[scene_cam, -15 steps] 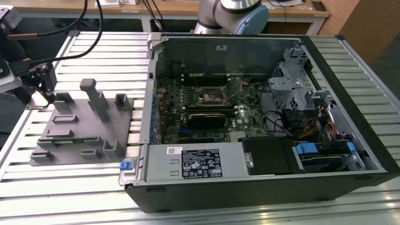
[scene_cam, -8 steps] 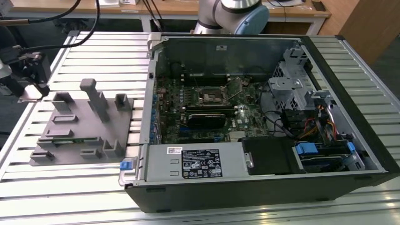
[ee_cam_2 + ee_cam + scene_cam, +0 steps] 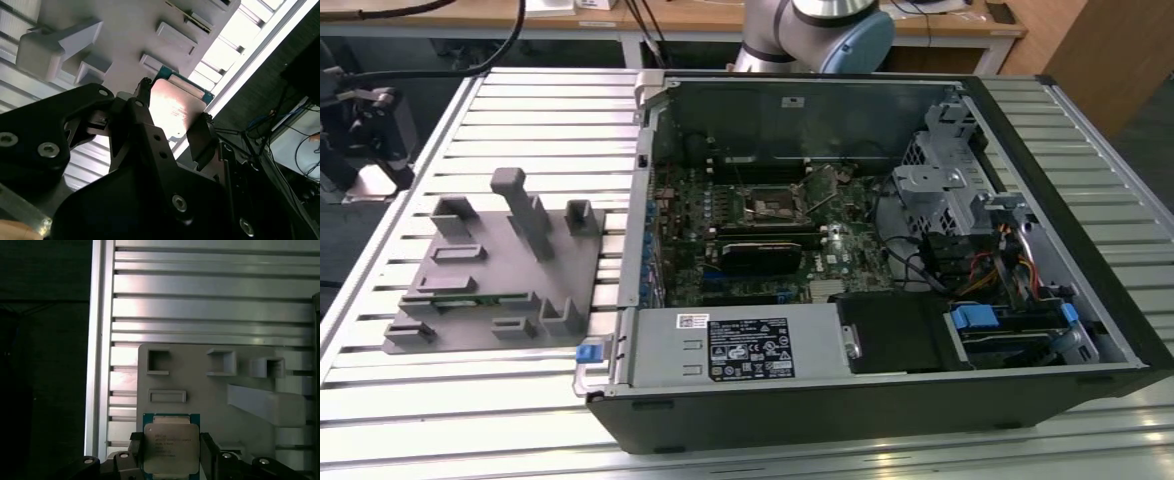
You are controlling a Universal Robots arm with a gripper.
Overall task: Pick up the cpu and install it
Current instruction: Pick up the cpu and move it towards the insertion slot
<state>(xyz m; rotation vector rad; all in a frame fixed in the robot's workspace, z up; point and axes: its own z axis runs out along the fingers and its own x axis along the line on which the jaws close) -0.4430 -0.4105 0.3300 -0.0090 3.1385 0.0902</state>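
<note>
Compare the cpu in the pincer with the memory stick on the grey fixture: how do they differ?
Shape: the cpu is a square chip, the memory stick a long narrow strip. Look: the cpu has a pale silver top, the memory stick is green. State: the cpu is held in the pincer, the memory stick lies in the grey fixture. Both are thin and flat.

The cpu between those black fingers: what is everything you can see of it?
The cpu is a small, thin square chip with a pale, shiny metal top bearing faint print, set on a green board that shows as a rim. It sits flat between the two black fingers of the hand, which appear to press its opposite edges, with the grey plastic fixture behind it.
</note>
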